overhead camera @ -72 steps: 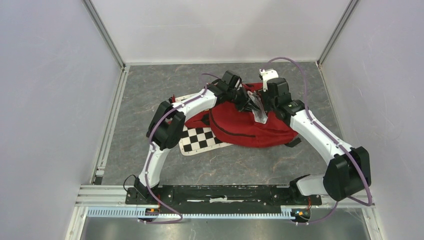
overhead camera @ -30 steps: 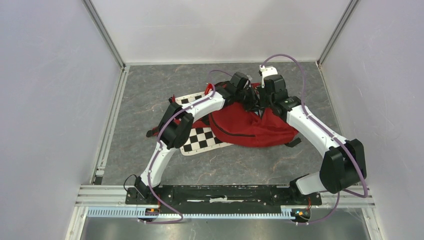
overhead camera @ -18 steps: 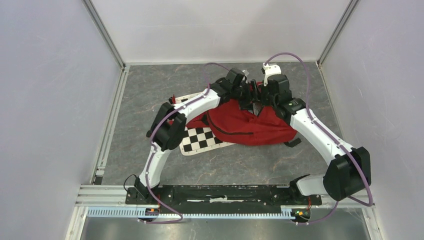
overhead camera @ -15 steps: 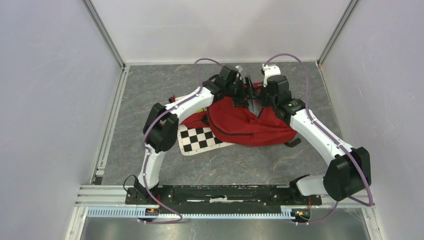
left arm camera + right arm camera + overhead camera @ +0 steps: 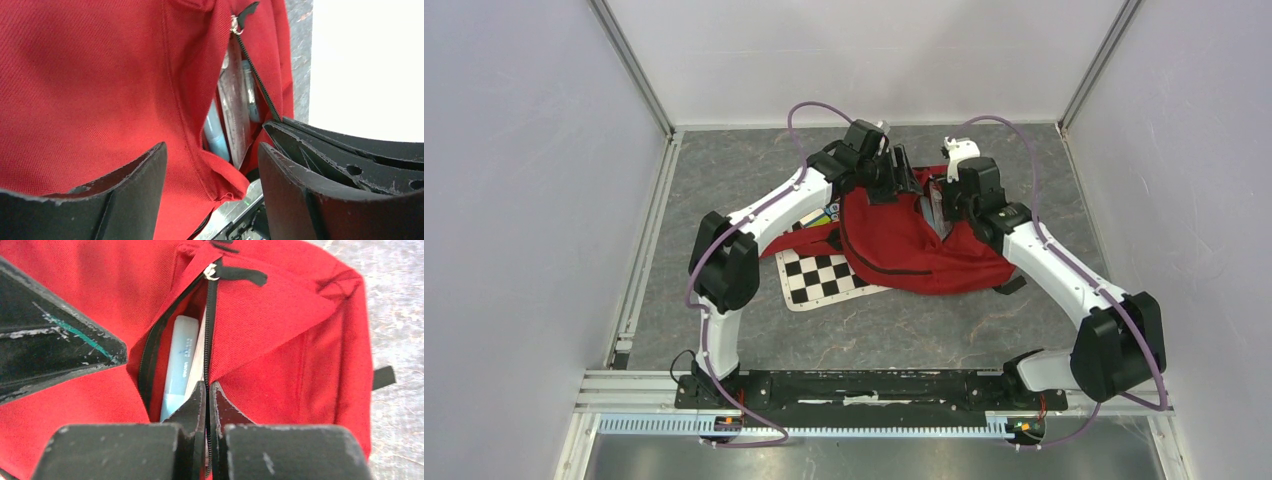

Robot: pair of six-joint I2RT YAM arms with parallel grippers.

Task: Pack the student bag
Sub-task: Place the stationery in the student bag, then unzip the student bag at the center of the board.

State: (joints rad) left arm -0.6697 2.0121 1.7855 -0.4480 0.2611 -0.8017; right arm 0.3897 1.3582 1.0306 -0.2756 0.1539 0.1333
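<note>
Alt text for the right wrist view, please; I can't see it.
The red student bag fills the frame, its black zipper partly open on a pale blue flat item inside. The right end effector, shut, sits at the opening's near end, against the zipper edge.

red student bag (image 5: 904, 248) (black zippers (image 5: 209, 325)), checkered mat (image 5: 819, 278)

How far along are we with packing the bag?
Done: a light-blue item and a clear packet sit inside the backpack. In hand: the right pincer is shut at the zipper edge; the left pincer is open nearby. Left: the zipper is unclosed, and the checkered mat lies outside.
</note>
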